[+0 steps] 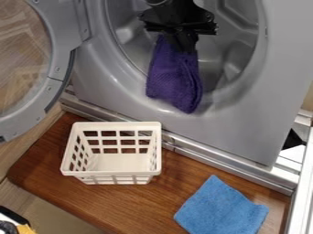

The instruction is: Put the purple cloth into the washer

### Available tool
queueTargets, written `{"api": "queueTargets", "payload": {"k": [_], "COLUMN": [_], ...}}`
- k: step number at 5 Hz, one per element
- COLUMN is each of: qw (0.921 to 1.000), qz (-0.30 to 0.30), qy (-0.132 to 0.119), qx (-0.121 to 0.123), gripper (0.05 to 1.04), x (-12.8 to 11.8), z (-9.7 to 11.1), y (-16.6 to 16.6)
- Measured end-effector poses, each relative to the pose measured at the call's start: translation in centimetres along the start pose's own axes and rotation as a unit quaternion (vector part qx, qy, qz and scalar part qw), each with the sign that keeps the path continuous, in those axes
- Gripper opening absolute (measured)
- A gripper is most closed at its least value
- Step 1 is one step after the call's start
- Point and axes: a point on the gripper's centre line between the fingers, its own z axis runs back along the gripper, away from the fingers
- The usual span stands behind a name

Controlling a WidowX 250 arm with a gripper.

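Brown wood grain covers the board below a grey front-loading washer [243, 122], whose round door [54, 75] stands open at the left. In the camera view, the black gripper [182, 42] hangs at the washer's opening, its jaws pinching the top of the purple cloth [174, 80]. The cloth dangles in front of the drum and the opening's lower rim. Below, a white slotted plastic basket [156, 151] sits on the board [107, 201], and a blue cloth [220, 209] lies flat to its right.
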Motion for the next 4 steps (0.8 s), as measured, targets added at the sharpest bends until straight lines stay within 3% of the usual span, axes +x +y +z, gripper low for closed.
{"api": "queueTargets", "payload": {"k": [3, 4], "qw": [0.9989, 0.9981], "qz": [-0.039, -0.049], "qy": [0.023, 0.035], "qx": [-0.014, -0.014], "gripper": [0.086, 0.116], "x": [-0.1, -0.2], "z": [-5.0, -5.6], "y": [0.2, 0.3]}}
